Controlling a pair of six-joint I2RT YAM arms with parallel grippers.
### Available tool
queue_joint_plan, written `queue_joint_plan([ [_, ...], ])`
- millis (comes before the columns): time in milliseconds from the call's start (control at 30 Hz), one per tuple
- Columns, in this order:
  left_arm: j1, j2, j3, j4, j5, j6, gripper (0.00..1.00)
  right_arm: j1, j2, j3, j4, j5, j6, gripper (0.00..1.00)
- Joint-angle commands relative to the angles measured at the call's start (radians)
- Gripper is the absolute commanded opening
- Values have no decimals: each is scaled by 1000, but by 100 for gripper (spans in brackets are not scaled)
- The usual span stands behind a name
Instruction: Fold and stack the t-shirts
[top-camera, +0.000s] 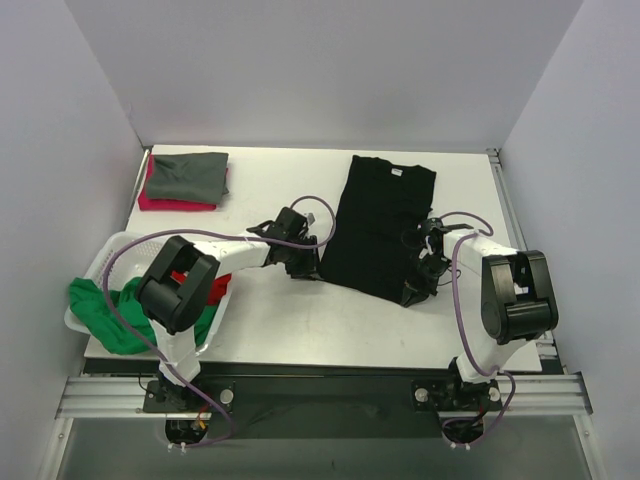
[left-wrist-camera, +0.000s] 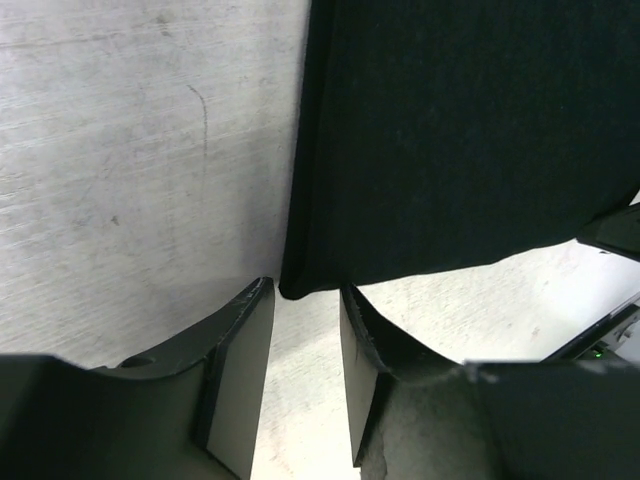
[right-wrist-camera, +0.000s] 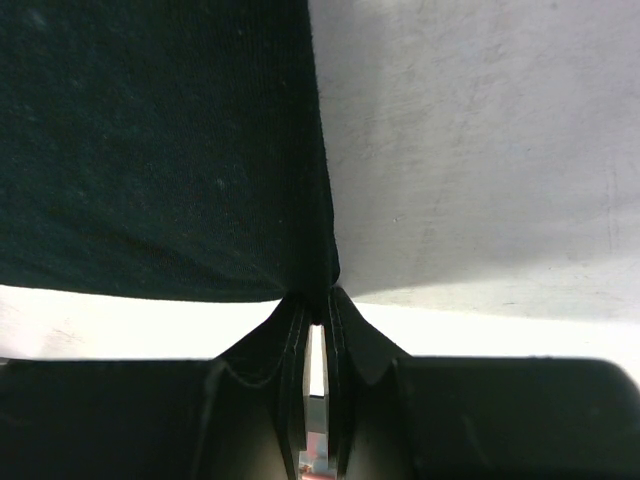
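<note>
Top external: high behind arm bases, looks down on worktop (top-camera: 290, 320). Left wrist: close, past left gripper (left-wrist-camera: 305, 310) onto black t-shirt (left-wrist-camera: 460, 130) corner. Right wrist: close, past right gripper (right-wrist-camera: 317, 305), other corner. All share that t-shirt.

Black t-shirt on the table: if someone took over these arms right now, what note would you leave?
Right tool: shut on the black t-shirt's near right corner.
Left tool: open, jaws either side of its near left corner.
Done: grey tee folded on pink tee, far left.
Left: fold and stack the black one, then the green tee and red tee at the basket.
</note>
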Motion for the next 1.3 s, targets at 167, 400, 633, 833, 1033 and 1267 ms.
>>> queue_joint_plan([
  [167, -15, 33, 13, 17, 5, 11, 29, -6, -1, -36, -8, 48, 4, 0],
  [400, -15, 46, 13, 17, -4, 14, 0, -8, -33, -44, -15, 55, 6, 0],
  [633, -13, 6, -3, -11, -47, 31, 0, -19, -103, -71, -47, 78, 14, 0],
  [833, -23, -22, -18, -6, -48, 22, 0, -19, -152, -82, -73, 83, 20, 0],
  [1033, -49, -86, -33, -37, -59, 20, 0, -14, -217, -81, -120, 72, 21, 0],
  [1267, -84, -215, -81, -77, -56, 8, 0, 37, -315, -74, -220, 74, 49, 0],
])
